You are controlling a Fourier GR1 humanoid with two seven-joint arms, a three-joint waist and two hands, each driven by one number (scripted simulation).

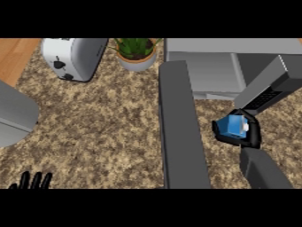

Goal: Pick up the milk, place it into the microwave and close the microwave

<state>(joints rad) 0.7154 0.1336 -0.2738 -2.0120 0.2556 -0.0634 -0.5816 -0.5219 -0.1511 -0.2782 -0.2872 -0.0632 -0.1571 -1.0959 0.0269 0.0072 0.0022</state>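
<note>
The milk (230, 125) is a small blue carton with a white end. My right hand (250, 135) is curled round it and holds it just in front of the microwave (212, 66), a grey box at the upper right. The microwave's door (179, 128) stands open as a long dark slab running toward me, left of the milk. A dark panel with buttons (271, 88) slants just above my right hand. Only the straight fingers of my left hand (32, 181) show, resting at the lower left edge.
A silver toaster (75, 57) and a potted plant (135, 53) stand at the back, left of the microwave. A large grey rounded object (3, 111) fills the left edge. The speckled counter (101, 124) spreads between them and the open door.
</note>
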